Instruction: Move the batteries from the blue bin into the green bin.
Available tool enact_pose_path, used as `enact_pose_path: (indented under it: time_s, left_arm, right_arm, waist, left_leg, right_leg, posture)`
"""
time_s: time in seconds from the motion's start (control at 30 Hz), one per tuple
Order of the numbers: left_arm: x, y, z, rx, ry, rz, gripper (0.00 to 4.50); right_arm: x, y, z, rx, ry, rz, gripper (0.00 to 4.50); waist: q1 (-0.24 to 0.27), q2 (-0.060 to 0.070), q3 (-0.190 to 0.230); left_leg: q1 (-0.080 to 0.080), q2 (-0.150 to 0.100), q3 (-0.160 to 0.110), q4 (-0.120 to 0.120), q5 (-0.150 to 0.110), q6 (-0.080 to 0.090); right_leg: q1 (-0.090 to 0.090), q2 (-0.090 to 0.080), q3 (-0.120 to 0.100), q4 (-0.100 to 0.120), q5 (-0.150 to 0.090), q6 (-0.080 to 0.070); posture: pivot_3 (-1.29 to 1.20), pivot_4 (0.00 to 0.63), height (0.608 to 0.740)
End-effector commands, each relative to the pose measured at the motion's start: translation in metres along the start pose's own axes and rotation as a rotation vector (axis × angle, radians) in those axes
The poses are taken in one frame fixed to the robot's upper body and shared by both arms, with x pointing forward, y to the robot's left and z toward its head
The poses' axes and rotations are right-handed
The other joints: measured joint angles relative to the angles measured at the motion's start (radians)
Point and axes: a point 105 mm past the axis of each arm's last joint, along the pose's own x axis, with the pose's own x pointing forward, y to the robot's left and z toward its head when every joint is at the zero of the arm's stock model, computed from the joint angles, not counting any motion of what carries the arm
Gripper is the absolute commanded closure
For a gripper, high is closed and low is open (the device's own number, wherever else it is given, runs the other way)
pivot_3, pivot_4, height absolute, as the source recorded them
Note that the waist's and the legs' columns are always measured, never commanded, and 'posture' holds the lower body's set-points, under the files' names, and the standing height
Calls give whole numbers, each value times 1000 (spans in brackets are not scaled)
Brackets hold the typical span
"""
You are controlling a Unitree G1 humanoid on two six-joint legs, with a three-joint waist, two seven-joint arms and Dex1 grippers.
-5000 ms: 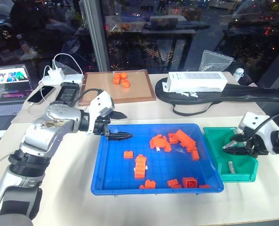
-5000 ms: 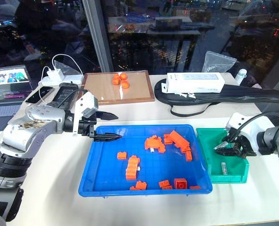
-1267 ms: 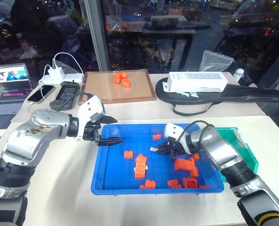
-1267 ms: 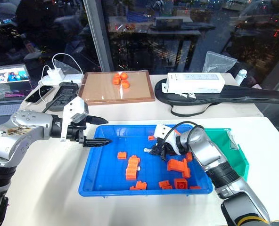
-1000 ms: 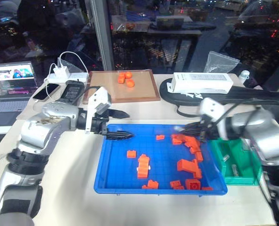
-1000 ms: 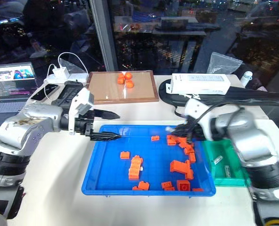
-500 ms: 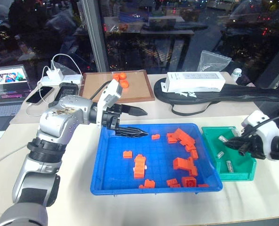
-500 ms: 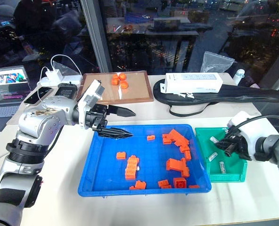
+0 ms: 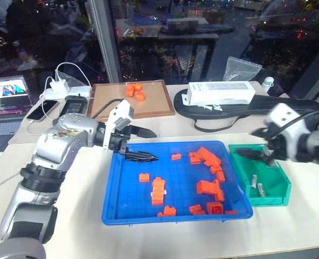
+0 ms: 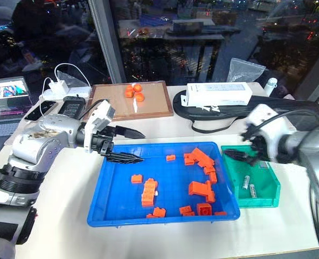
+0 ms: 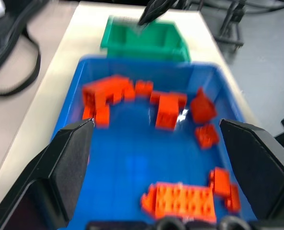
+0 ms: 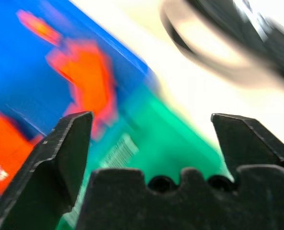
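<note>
Batteries (image 9: 256, 185) lying in green bin (image 9: 277, 197), right gripper (image 9: 252, 152) spread wide and empty above it, left gripper (image 9: 143, 144) agape over blue bin (image 9: 112, 190)

**Inspector:** What cannot be read from the head views?

**Assistant:** The right gripper (image 9: 255, 152) is smeared; its fingers show as two separate dark blurs above the green bin (image 9: 276, 198). The batteries (image 9: 256, 184) there are small pale slivers, count uncertain. The laptop (image 9: 6, 105) is cut by the edge.

**Inspector:** And from the wrist views?

**Assistant:** In the right wrist view the blue bin (image 12: 17, 72) and the bricks (image 12: 91, 76) are blurred patches, and a pale mark on the green floor is too soft to name. In the left wrist view the bricks nearest the camera are partly hidden behind the gripper's base.
</note>
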Motion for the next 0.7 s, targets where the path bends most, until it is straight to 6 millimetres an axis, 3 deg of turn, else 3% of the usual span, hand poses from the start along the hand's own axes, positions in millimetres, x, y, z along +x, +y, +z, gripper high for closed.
enact_pose_path:
  time_s: [0.03,0.13,0.3,0.47,0.7]
  left_arm:
    - [-8,-3,9,43,-4,30,0]
    - [-12,-4,8,41,3,57,0]
    - [-18,-6,6,33,20,94,0]
    - [-23,-11,3,19,25,122,0]
    - [-28,-19,-2,4,52,126,0]
  right_arm:
    - [28,48,17,-117,-64,231,24]
    - [56,67,15,-173,-61,328,24]
    - [84,84,20,-192,-85,420,24]
    - [105,101,20,-99,-118,521,24]
    - [121,113,10,-55,-75,578,24]
  waist:
    - [4,0,0]
    - [16,0,0]
    - [21,-1,0]
    - [15,-1,0]
    - [15,-1,0]
  left_leg:
    - [0,0,0,0,0,0]
    - [-3,-1,1,2,0,0]
    - [-5,-2,3,6,0,0]
    - [-4,-1,2,5,0,0]
    - [-4,-1,2,5,0,0]
  right_leg:
    - [0,0,0,0,0,0]
    - [-1,-1,0,0,1,-1]
    - [0,-3,1,0,2,-3]
    - [0,0,1,1,3,-5]
    - [0,0,0,2,3,-5]
  posture:
    - [0,150,740]
    - [0,150,740]
    - [0,150,740]
    - [0,150,740]
    - [0,150,740]
